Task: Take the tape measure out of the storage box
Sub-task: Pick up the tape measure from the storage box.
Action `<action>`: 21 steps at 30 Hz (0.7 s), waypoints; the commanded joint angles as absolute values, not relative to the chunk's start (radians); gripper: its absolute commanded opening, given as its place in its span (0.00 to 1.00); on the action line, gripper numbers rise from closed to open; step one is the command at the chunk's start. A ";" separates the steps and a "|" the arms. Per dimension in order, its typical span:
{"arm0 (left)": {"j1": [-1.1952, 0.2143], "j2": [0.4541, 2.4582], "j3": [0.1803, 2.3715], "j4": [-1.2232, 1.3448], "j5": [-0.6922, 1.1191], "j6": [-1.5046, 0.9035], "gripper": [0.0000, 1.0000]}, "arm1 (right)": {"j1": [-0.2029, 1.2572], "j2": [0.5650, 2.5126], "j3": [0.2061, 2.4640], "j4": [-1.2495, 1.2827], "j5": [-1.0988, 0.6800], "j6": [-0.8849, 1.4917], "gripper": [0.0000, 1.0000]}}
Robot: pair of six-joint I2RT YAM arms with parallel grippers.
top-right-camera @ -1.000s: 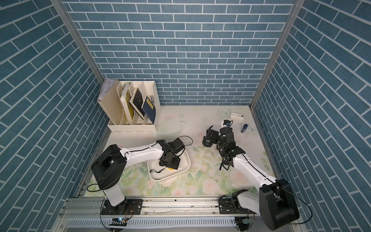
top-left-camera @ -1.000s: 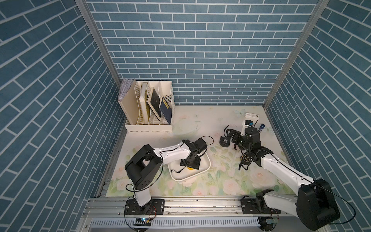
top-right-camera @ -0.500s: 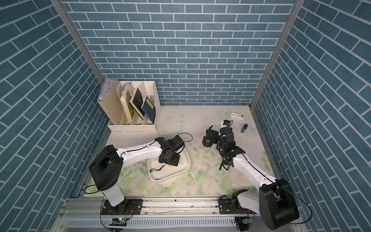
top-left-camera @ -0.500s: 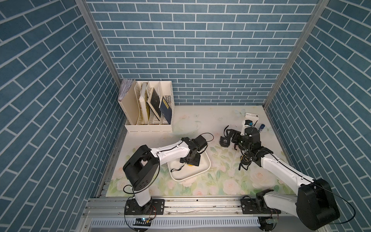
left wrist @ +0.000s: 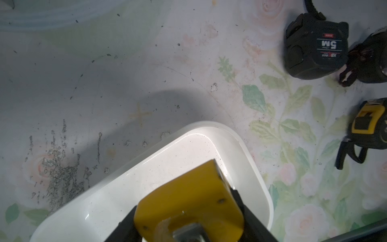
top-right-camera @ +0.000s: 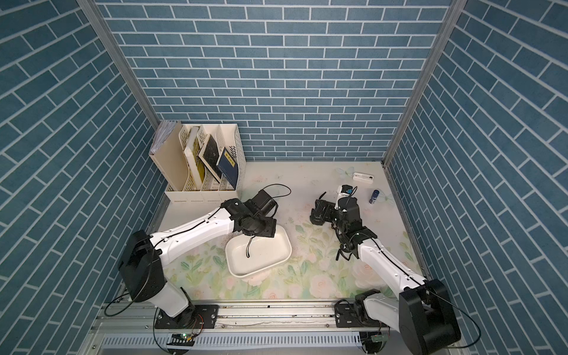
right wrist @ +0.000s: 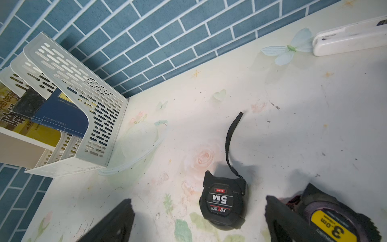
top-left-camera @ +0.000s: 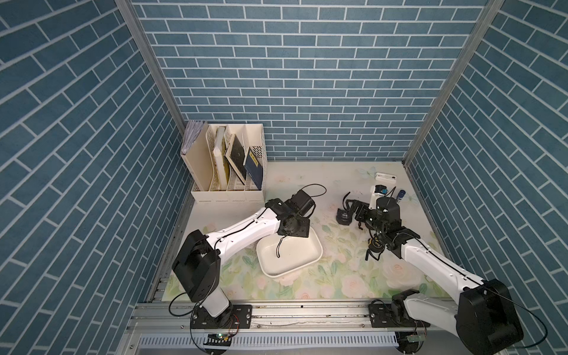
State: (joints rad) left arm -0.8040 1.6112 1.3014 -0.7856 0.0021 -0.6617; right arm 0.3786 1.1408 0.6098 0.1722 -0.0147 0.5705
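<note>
The left gripper [left wrist: 188, 225] has its jaws closed partway onto the yellow tape measure [left wrist: 184, 194], at the bottom centre of the left wrist view. It holds the tape measure lifted over one corner of the storage box [top-left-camera: 295, 262], and the black strap [top-left-camera: 279, 249] dangles into the tub in both top views. So the pick looks done but the carry-out is not (what shows of the box floor is bare). The right gripper [right wrist: 198, 201] gapes wide and empty above a black tape measure [right wrist: 224, 206] lying on the table [right wrist: 293, 104].

Items I see on the floral surface [top-left-camera: 307, 181].
A cream file rack [top-left-camera: 227, 196] holding books [top-left-camera: 253, 167] stands in the back left corner; a white oblong case [top-left-camera: 385, 177] lies near the back wall, a small blue cylinder [top-right-camera: 375, 196] near it.
</note>
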 commanded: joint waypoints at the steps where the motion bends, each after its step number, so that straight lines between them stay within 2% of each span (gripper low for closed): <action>1: -0.766 1.542 1.272 -0.707 0.095 -0.684 0.44 | 0.376 1.093 0.578 0.202 -0.046 0.533 0.99; 7: -0.692 1.445 1.248 -0.525 0.242 -0.706 0.43 | 0.376 1.037 0.519 0.269 -0.160 0.512 0.99; 14: -0.661 1.434 1.269 -0.417 0.310 -0.728 0.43 | 0.392 0.979 0.447 0.406 -0.326 0.503 0.97; 21: -0.649 1.476 1.284 -0.280 0.377 -0.799 0.42 | 0.477 0.932 0.409 0.498 -0.329 0.477 0.94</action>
State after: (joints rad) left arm -0.6571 1.4567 1.2526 -0.3771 0.3309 -0.7650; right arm 0.4454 0.9543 0.4149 0.4099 -0.3061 0.5209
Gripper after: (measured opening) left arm 0.698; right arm 0.940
